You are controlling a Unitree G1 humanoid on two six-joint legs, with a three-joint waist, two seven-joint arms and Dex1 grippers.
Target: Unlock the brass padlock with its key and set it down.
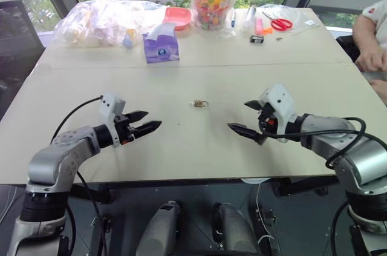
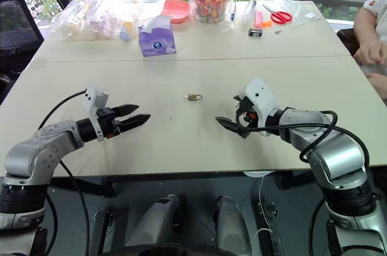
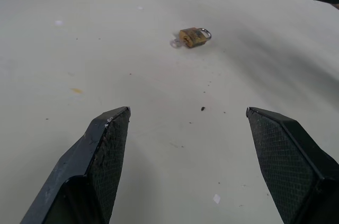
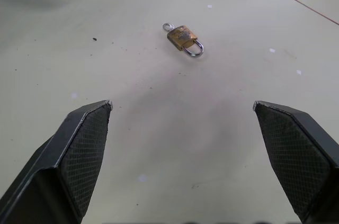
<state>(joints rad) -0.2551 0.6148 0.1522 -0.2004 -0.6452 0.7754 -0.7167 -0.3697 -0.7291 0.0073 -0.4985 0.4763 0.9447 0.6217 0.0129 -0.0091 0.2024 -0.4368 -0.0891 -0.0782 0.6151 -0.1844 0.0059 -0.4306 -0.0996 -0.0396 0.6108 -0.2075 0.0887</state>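
Our left gripper (image 1: 143, 128) hovers spread and empty. The brass padlock (image 1: 199, 104) lies flat mid-counter (image 1: 181, 62), its key (image 4: 167, 25) apparently in the body. Our right gripper (image 1: 248, 118) gapes empty too. Being tiny, the padlock could skid from a fingertip pinch.

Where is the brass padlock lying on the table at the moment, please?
In the left eye view, the brass padlock lies flat on the table, near its middle, between the open left pincer and the open right pincer, touching neither.
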